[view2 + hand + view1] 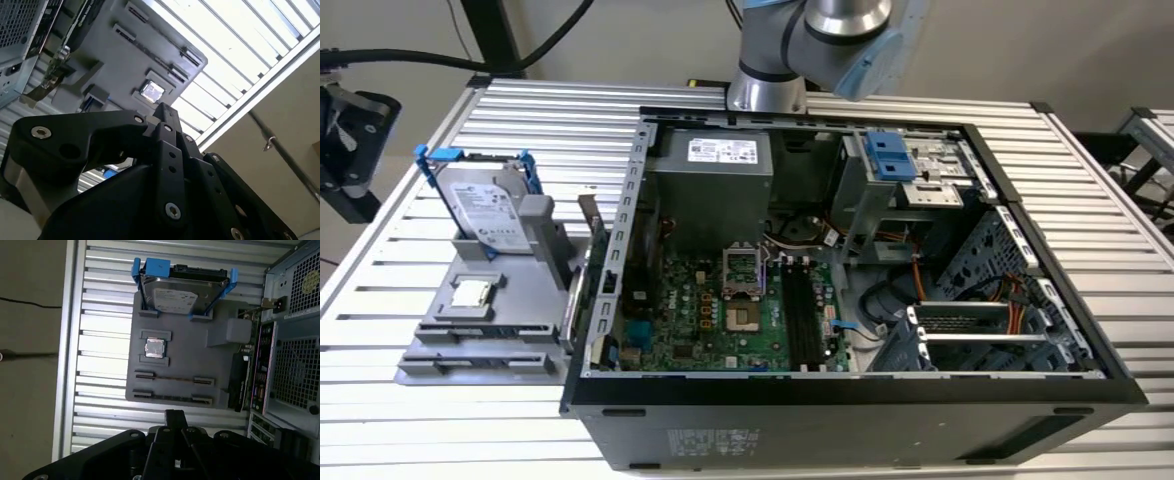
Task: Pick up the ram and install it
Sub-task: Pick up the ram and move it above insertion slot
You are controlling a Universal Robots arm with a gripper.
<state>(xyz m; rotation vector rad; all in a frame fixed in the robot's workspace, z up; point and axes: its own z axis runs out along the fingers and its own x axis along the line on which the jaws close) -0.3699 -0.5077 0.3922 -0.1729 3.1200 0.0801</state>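
1. Slatted table (374,300): it carries everything I see. A grey tray (440,365) lies at the exterior view's left, just beside the open computer case.
2. Hard drive (487,205): it stands tilted in its blue bracket at the tray's far end. The processor (471,291) lies flat in a pocket on the nearer side of it.
3. Ram (173,379): in the first wrist view I make it out as a thin stick on edge in a tray slot. The slot is just beside the processor, on the side away from the hard drive. The ram has not been lifted.
4. Gripper (175,415): it hangs apart from the tray, off the tray's slotted edge. Its fingers (165,112) are drawn together with nothing between them.
5. Computer case (854,395): it lies open side up, with the motherboard (680,335) on its floor toward the left. The long black memory slots (801,315) run near to far, right of the socket.
6. Arm (781,50): it rises at the table's far edge, behind the case.
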